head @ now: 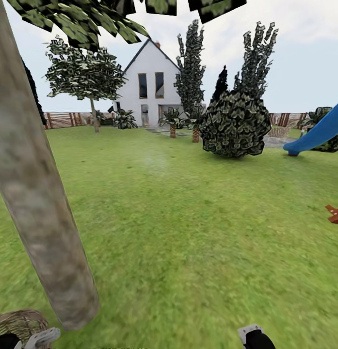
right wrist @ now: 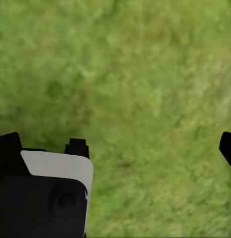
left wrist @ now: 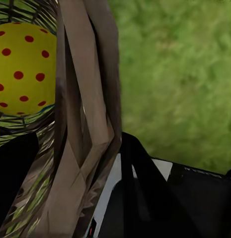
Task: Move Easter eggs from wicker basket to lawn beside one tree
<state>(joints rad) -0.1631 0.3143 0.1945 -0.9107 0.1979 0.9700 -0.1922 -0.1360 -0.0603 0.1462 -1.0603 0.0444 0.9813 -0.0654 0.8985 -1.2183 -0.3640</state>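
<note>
A thick grey-brown tree trunk leans across the left of the head view, rooted in the lawn. At its foot, by the bottom left corner, sits the wicker basket with my left gripper at its rim. In the left wrist view the left gripper straddles the woven basket wall, one black finger on each side, shut on it. Inside lies a yellow Easter egg with red dots. My right gripper hangs open over bare grass, its fingers wide apart.
Ahead are a white house, a dark round bush, slim cypresses, a smaller tree and a slatted fence. A blue slide and a brown wooden piece lie at the right. Open grass stretches ahead.
</note>
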